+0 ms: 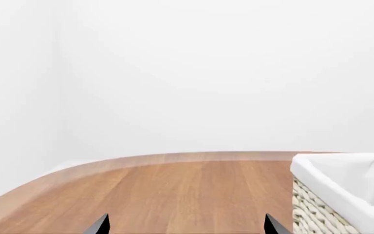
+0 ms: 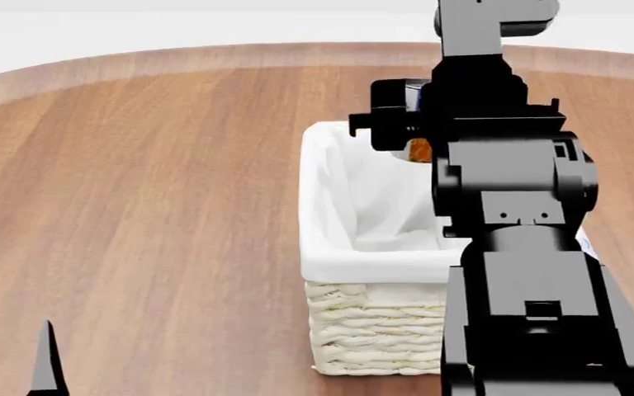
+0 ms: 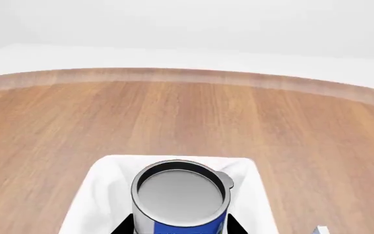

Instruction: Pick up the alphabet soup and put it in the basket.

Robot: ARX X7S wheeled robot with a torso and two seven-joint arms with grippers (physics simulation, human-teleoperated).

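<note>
- Two arms show in the head view, but only the right gripper [image 2: 405, 124], in the upper middle of the frame, is at work; it is clamped on the alphabet soup [image 3: 181, 200], whose blue label and orange picture peek out beside the black fingers.
- In the right wrist view the can sits at the bottom centre of the frame, silvery lid up, with a black fingertip on each side and the basket [image 3: 96, 195] spread out white beneath it.
- The can appears to hang over the far end of the basket, above the cloth lining and clear of the rim, so the step in hand looks like the lowering and release.
- To do it well, the arm should bring the can straight down inside the lining, keeping it upright and away from the far wall, and let go only when it is low, so it does not tip or bounce out.
- The left gripper [image 1: 185, 225] rests at the bottom of its own view, tips spread wide over bare table [image 1: 174, 190], holding nothing, beside the basket's corner.
</note>
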